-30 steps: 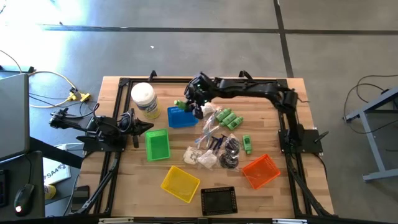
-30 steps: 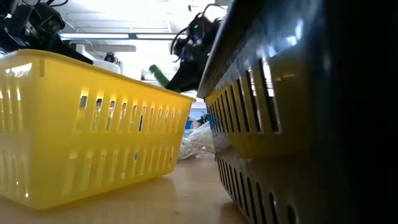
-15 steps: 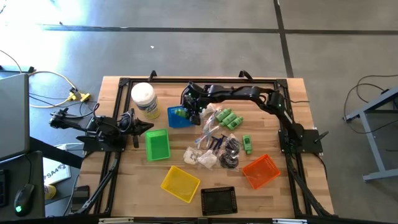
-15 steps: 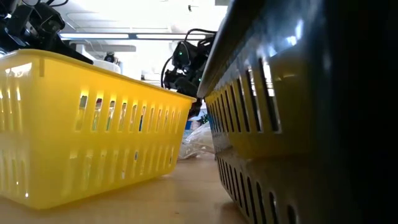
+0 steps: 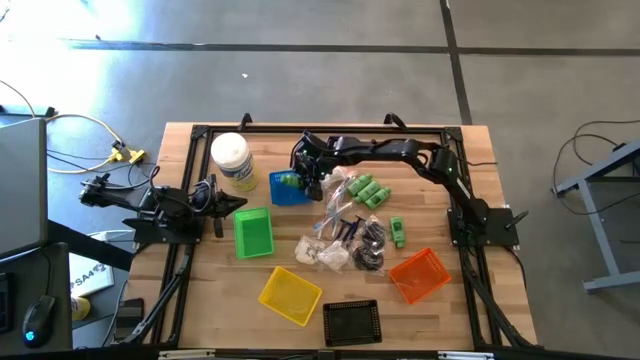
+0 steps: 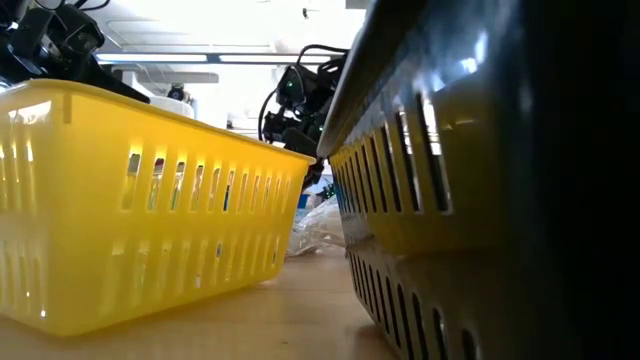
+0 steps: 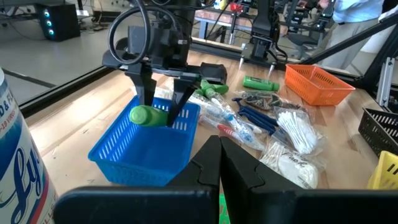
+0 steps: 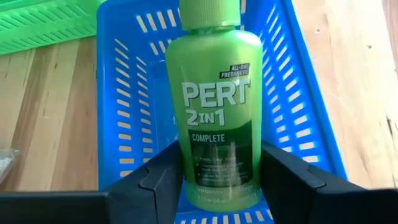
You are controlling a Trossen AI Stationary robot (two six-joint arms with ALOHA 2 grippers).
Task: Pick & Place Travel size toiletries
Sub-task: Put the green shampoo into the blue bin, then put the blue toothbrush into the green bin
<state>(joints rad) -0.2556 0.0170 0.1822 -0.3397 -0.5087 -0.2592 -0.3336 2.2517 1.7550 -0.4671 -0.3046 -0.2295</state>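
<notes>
The right gripper [image 7: 160, 106] hangs over the blue basket [image 8: 118, 93], its two fingers clamped on the lower body of a green bottle [image 8: 214, 118]. Seen from the right wrist, the bottle runs forward from between the jaws, cap end away from the wrist, with the basket floor directly beyond it. From the left wrist it lies roughly level, just above the basket's rim, held off the floor by the grip alone.

The bottle looks like a small, stiff plastic shell, light for the gripper, with a smooth glossy skin that could slide if the squeeze is slack. The flat front and back give the pads little to bite on; the narrower sides, where the fingers now press, seem the better hold, near the base so the cap stays clear. It should survive a short drop into the basket, and being rounded it may roll a little on landing.

More green bottles [image 5: 369, 191] lie just past the gripper on the side away from the basket, one [image 5: 398, 232] farther off near the orange basket [image 5: 418, 274]. The sachets [image 7: 227, 121] and white packets [image 7: 295, 127] beside them look soft, crinkly and slippery, better pinched at an edge.

The left gripper [image 7: 219, 158] waits well apart from the work, beside the jar [image 5: 232, 161], its fingers closed together on nothing.
</notes>
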